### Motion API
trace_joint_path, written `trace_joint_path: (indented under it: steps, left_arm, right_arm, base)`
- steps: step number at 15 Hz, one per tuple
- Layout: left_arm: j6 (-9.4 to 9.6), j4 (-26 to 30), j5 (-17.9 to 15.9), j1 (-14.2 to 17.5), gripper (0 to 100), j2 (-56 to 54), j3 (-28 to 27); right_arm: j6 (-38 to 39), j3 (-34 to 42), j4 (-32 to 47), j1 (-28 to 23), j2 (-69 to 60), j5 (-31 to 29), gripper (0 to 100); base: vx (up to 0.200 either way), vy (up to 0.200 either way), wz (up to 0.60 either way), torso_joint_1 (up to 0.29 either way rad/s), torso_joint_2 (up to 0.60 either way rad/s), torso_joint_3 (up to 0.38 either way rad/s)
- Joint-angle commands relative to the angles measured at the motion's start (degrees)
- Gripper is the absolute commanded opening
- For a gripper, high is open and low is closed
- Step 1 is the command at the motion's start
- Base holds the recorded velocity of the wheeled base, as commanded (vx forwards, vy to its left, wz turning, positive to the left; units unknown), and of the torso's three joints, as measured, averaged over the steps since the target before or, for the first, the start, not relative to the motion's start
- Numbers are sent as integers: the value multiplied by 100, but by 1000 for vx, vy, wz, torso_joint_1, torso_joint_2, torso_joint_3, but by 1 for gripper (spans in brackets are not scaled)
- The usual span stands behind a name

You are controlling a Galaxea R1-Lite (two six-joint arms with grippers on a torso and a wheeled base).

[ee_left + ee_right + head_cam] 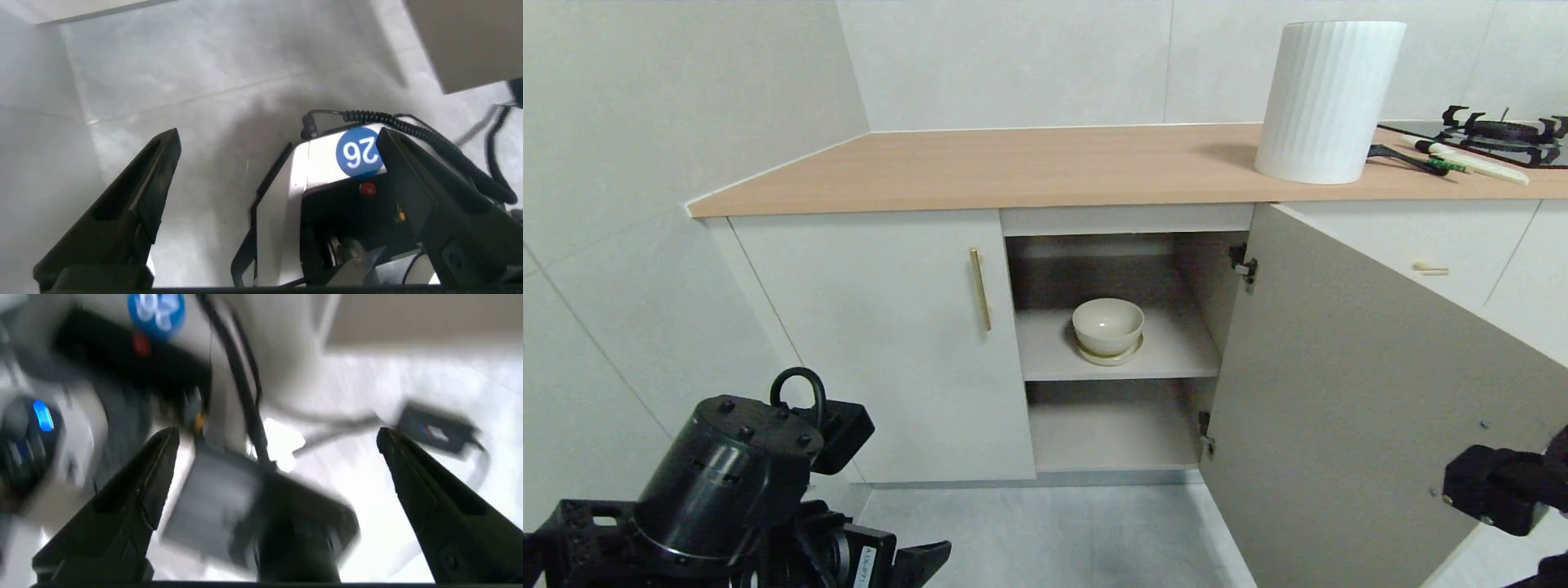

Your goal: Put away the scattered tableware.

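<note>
A cream bowl [1107, 324] sits on a small plate [1109, 354] on the upper shelf [1168, 351] of the open cabinet, in the head view. On the counter's right end lie utensils [1462, 161], some dark-handled, some cream with green. My left gripper [278, 204] hangs low at the lower left, pointing at the floor, open and holding nothing. My right gripper [278, 498] is low at the right, beside the open door, also open and holding nothing.
The cabinet's right door [1347, 392] stands swung open toward me; its left door [882, 335] is closed. A tall white ribbed container [1327, 98] stands on the wooden counter [1013, 167]. A gas hob [1503, 131] is at the far right. Tiled wall on the left.
</note>
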Motion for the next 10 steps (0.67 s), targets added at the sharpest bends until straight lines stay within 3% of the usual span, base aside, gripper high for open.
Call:
trace_joint_path:
  steps: [1, 3, 5, 6, 10]
  left_arm:
    - [-4, 2, 3, 0, 100, 9, -1]
    - [-4, 2, 3, 0, 100, 9, -1]
    - [-4, 2, 3, 0, 100, 9, -1]
    - [-4, 2, 3, 0, 100, 9, -1]
    - [-4, 2, 3, 9, 100, 9, -10]
  right_arm:
    - [-9, -216, 409, 186, -355, -6, 100]
    - [-203, -312, 734, 178, -627, -243, 100]
    - [-203, -312, 778, 125, -733, -647, 100]
    - [-211, -304, 778, -86, -689, -981, 100]
    - [-238, -444, 699, -991, -434, -1078, 100]
  base:
    - [0, -200, 0, 2, -2, -2]
    - [0, -200, 0, 2, 2, 0]
    - [0, 0, 0, 0, 0, 0]
    - [0, 0, 0, 0, 0, 0]
    - [0, 0, 0, 0, 0, 0]
